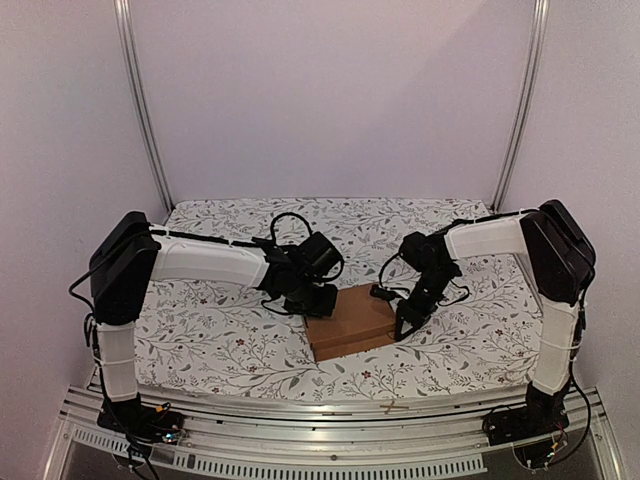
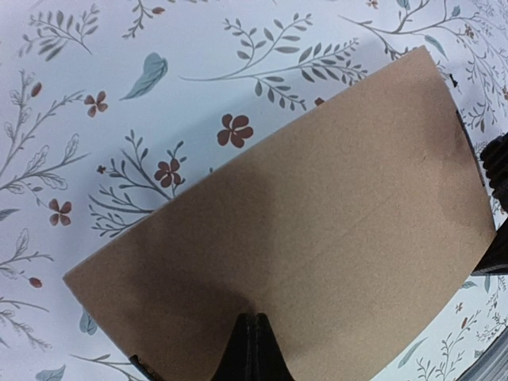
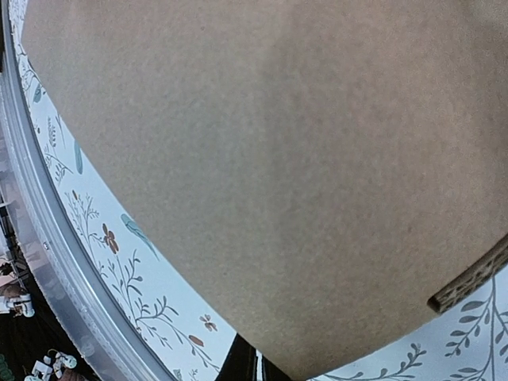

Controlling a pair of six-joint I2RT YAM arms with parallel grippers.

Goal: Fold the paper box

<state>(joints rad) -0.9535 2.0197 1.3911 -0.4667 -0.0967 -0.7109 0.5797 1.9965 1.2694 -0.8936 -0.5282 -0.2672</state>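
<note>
left tool [image 1: 312,299] closed, reaching inward | right tool [image 1: 406,323] closed, pointing down

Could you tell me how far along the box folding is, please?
Mostly done, it seems: the paper box lies on the flowered cloth as a closed flat box. In hand: the left gripper, shut, is over its left edge and the right gripper, shut, at its right. Left: probably only a final press.

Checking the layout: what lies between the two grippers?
The paper box lies between the left gripper and the right gripper, nothing else; the top view shows it.
</note>
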